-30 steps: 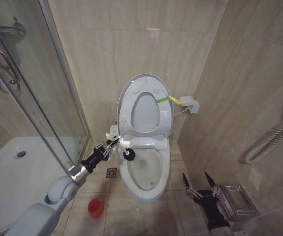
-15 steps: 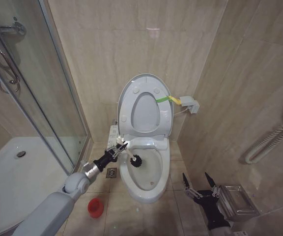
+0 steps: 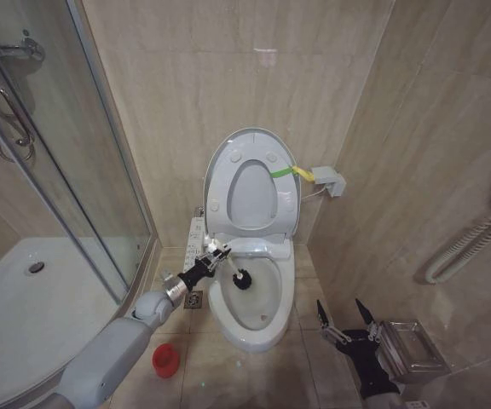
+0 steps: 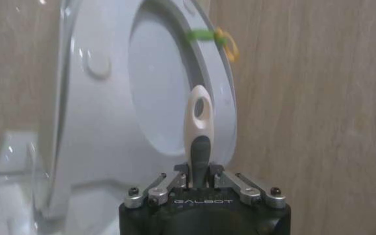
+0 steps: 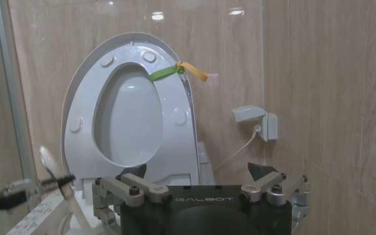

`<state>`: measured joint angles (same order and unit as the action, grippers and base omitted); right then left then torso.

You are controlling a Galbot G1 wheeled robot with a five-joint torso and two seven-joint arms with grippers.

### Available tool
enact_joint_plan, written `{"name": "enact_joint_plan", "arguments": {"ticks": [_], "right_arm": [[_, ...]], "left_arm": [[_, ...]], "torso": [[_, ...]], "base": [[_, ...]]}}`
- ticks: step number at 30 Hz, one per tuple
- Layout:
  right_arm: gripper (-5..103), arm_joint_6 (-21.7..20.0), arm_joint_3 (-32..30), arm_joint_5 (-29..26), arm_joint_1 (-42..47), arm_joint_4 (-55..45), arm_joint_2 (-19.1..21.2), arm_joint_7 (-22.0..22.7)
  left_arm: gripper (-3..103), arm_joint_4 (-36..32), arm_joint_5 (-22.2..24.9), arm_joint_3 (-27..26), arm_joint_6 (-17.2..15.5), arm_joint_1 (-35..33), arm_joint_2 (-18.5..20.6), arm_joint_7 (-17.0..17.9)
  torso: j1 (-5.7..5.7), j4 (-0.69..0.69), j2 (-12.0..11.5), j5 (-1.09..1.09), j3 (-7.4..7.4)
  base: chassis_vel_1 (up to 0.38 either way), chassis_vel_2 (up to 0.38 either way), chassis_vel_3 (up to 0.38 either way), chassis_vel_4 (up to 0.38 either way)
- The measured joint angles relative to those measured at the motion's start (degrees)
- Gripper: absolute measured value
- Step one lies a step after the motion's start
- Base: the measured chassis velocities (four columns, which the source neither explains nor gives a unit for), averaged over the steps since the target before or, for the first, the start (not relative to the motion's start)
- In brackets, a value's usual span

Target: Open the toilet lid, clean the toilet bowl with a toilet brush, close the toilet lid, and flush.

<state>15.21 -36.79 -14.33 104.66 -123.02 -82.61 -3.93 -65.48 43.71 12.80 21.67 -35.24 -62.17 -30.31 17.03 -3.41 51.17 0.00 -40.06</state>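
Toilet lid (image 3: 251,192) up and resting back near the beige tiled wall (image 3: 228,77), ring seat raised with it, yellow-green band (image 3: 292,172) tied at the upper edge on the robot's right. Toilet bowl (image 3: 252,298) below, open, white rim all round, white button panel (image 3: 196,234) along its left side. Left gripper (image 3: 216,253) reaching in from the lower left, just over the bowl's left rim, clenched on the toilet brush (image 3: 231,269): white handle pinched between the fingers, dark head (image 3: 243,279) dipping inside the bowl near the back left. Same grasp up close from the left wrist, gripper (image 4: 199,172) closed around the grey part of the handle, cream handle end with its hanging hole (image 4: 199,115) poking out past the fingers, lid (image 4: 109,112) looming right behind. Round red cup holder (image 3: 165,359) sitting on the floor tiles, left of the bowl's front, well apart from the brush. Right gripper (image 3: 344,314) parked low at the right of the bowl, fingers spread wide, grasping nothing, just beside a metal box (image 3: 409,348) on the right wall. From the right wrist, right gripper (image 5: 199,172) facing the raised lid (image 5: 132,112), white wall socket (image 5: 258,121) off to one side. Glass shower door (image 3: 58,153) and curved white shower tray (image 3: 15,307) on the far left.
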Motion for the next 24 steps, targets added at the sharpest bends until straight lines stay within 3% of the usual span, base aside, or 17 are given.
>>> {"name": "enact_joint_plan", "arguments": {"ticks": [9, 24], "right_arm": [[100, 0.00, 0.00, 0.00, 0.00, 0.00, 0.00, 0.00], [100, 0.00, 0.00, 0.00, 0.00, 0.00, 0.00, 0.00]], "left_arm": [[18, 8.82, -4.01, 6.31, 2.83, 2.90, -2.45, -2.87], [18, 19.39, -6.86, 9.37, 4.38, 9.46, -8.63, -5.06]], "torso": [[0.00, 0.00, 0.00, 0.01, 0.00], [0.00, -0.02, 0.01, 0.01, 0.00]], "base": [[0.000, 0.000, 0.000, 0.000], [0.000, 0.000, 0.000, 0.000]]}}
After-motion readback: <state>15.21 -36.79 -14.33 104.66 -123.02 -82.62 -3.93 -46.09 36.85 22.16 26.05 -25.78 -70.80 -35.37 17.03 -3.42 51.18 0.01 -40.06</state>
